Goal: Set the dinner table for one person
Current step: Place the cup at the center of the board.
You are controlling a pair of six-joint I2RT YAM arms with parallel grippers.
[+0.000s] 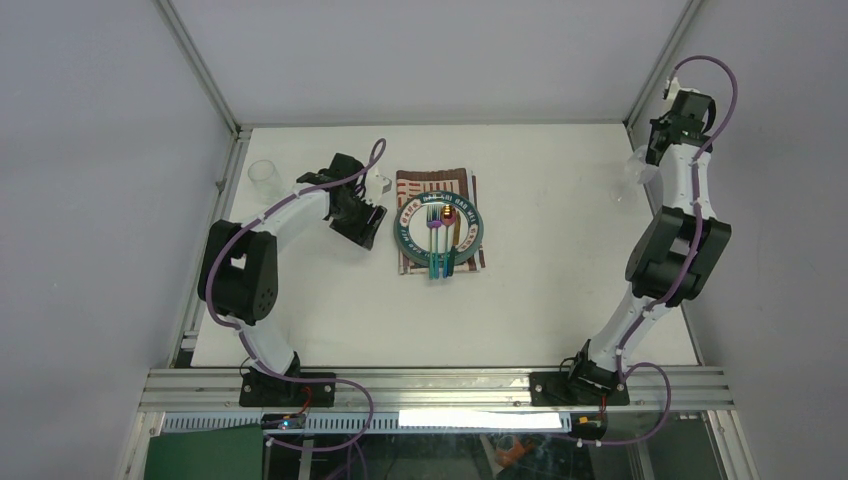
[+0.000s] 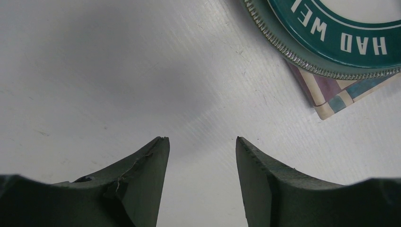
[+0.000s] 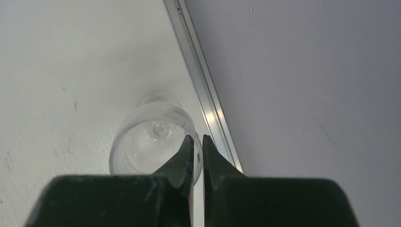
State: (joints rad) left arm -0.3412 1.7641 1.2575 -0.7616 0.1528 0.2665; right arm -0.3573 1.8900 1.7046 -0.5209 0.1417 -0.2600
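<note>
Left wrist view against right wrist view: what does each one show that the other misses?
Only the left wrist view shows the plate, a green rim with white lettering, lying on a corner of the placemat, and the left pincer open over bare surface. Only the right wrist view shows a clear cup upright beside the rail and grey wall, with the right pincer pinched on its rim. Both show the white table.

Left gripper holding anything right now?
No. The left wrist view shows the left gripper open, with only the bare dinner table between its fingers.
</note>
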